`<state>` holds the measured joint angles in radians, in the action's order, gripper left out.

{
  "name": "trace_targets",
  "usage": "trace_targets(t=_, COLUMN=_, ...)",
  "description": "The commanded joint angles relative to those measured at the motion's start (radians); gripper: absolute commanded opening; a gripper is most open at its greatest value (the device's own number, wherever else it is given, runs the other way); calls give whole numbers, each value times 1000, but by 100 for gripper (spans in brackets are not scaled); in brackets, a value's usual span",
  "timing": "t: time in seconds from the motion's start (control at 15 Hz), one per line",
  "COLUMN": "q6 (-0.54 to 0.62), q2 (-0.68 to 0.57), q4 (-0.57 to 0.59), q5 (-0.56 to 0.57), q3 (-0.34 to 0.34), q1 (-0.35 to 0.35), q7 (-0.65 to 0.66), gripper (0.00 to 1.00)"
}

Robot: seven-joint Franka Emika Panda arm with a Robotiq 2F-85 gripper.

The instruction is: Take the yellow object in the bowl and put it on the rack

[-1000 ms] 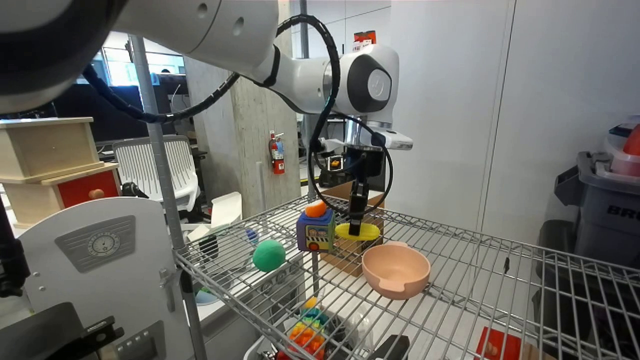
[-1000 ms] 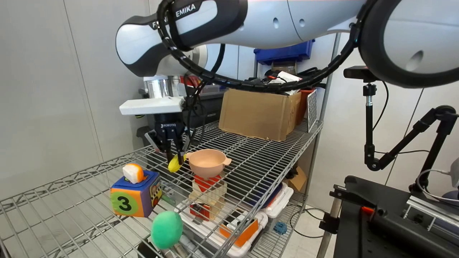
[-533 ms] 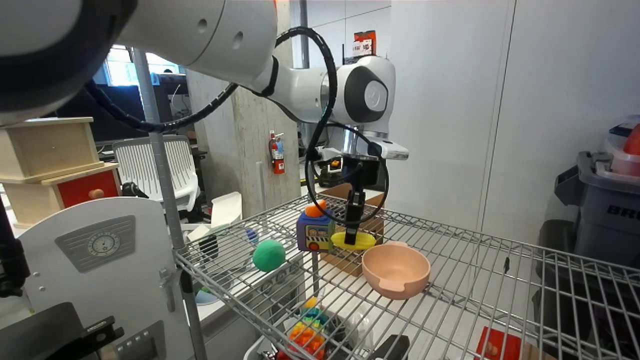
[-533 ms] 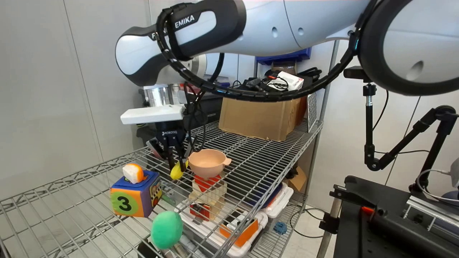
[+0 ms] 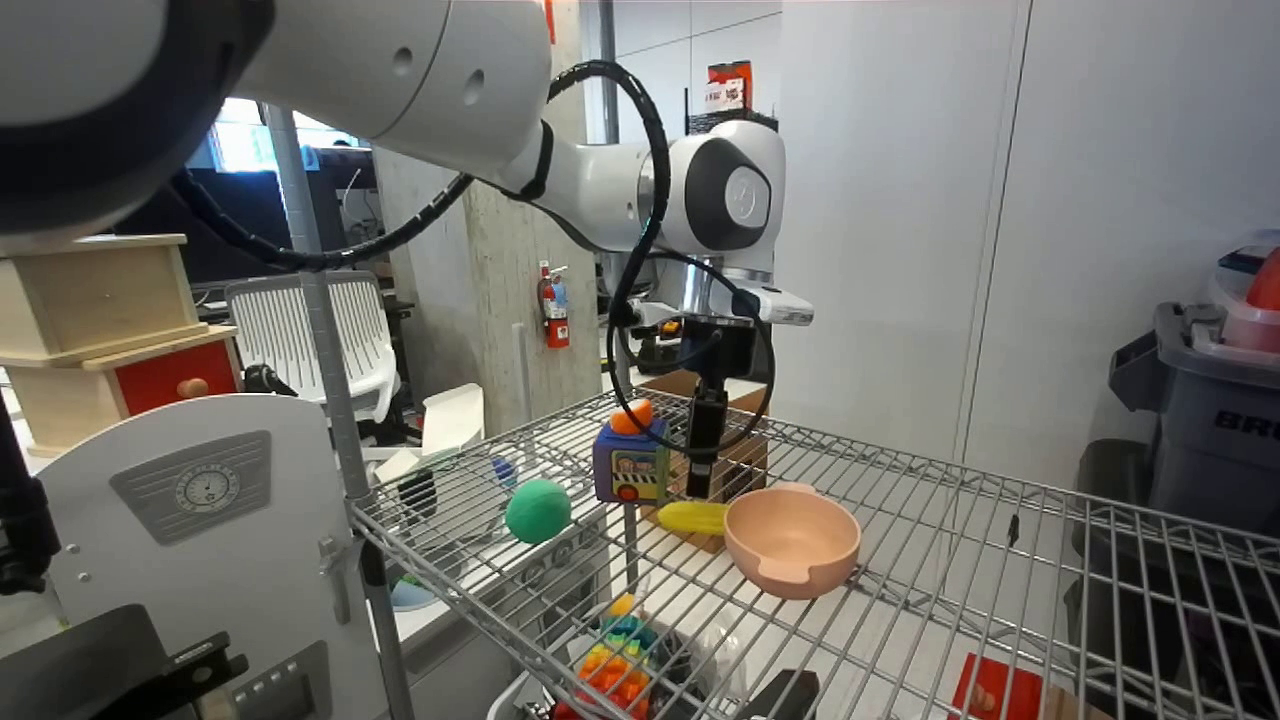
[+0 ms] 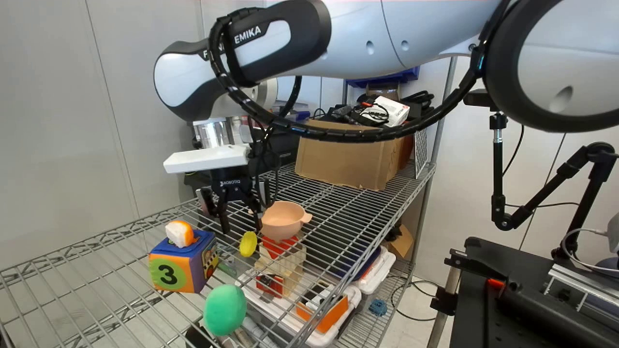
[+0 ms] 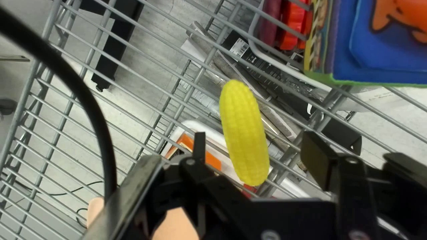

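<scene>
On the rack (image 5: 900,460) lies 1 bright-yellow, bumpy corncob (image 7: 244,133).

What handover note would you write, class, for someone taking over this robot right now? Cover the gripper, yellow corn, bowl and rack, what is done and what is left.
Gripper: open, holding nothing.
Things: the yellow toy corn cob lies on the metal wire rack, beside the salmon-pink bowl, which also sits there.
Done: the corn is outside the bowl and on the rack.
Left: the placing looks complete; probably just raise the gripper clear without nudging the corn.
</scene>
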<state>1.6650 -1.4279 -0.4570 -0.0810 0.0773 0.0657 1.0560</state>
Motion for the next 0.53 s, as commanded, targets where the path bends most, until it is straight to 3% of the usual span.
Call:
trace_targets(t=0.0, q6=-31, q2=-10, q4=31, q5=26, q3=-7, q1=2, q7=-6, gripper=99)
trace_targets(t=0.47, q6=1, q2=5, q4=-2, q5=17, q3=-14, q1=0, q7=2, gripper=100)
